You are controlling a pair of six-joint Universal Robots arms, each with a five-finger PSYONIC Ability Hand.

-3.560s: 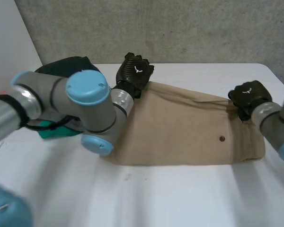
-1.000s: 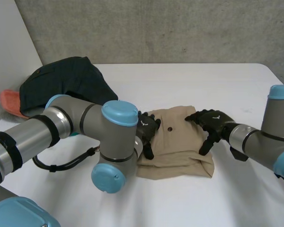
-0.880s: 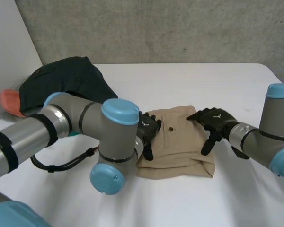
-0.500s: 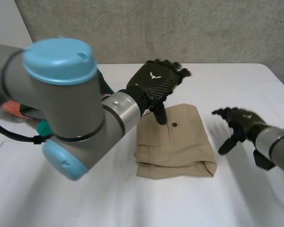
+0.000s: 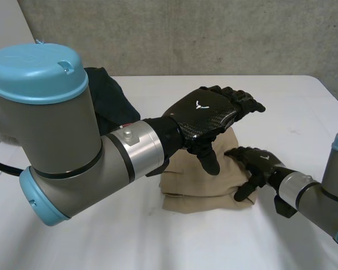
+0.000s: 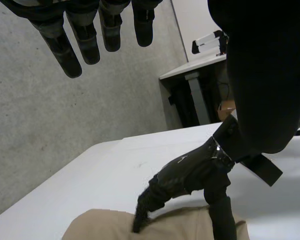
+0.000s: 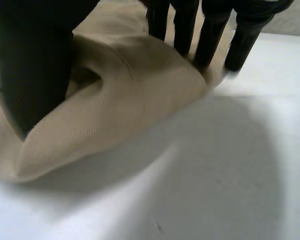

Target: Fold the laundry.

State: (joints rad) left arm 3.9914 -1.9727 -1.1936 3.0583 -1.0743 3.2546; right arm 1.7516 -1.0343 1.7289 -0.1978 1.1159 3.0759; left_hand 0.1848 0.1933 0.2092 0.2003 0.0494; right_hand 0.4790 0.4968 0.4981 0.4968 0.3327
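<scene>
Tan folded garment (image 5: pixel 183 185) sits mid-worktop (image 5: pixel 158 242) just below my hovering left hand (image 5: pixel 205 115), fingers straight, holding nothing, while my right hand (image 5: pixel 256 163) is nearer, straight fingers resting on its right edge, so I'd lead with that one.

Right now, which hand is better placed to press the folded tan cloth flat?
Probably the right hand: its straight fingers rest on the right edge of the folded tan cloth. The left hand hangs open in the air above the cloth, touching nothing.
</scene>
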